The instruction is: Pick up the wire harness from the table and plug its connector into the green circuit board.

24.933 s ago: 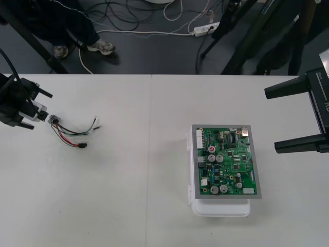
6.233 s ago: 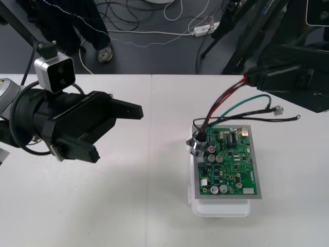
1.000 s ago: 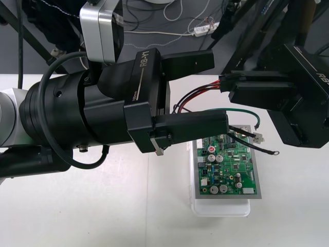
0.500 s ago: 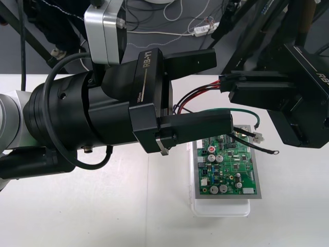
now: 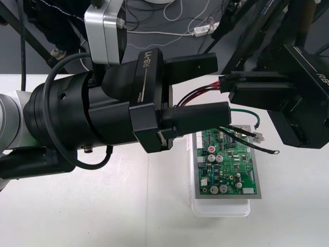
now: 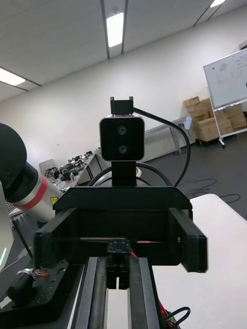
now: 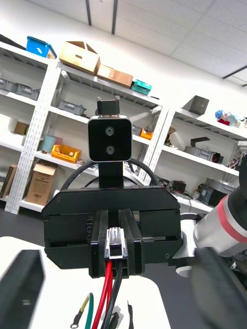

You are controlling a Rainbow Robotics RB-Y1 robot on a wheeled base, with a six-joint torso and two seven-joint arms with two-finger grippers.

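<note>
held aloft over green circuit board (image 5: 226, 170): wire harness (image 5: 203, 89), plug (image 7: 114, 250) pinched in right gripper (image 5: 229, 85). left gripper (image 5: 217, 85) spread wide around the wires, probably for regripping.

"RB-Y1", pale lettering, on black body of left claw (image 5: 221, 86).
</note>
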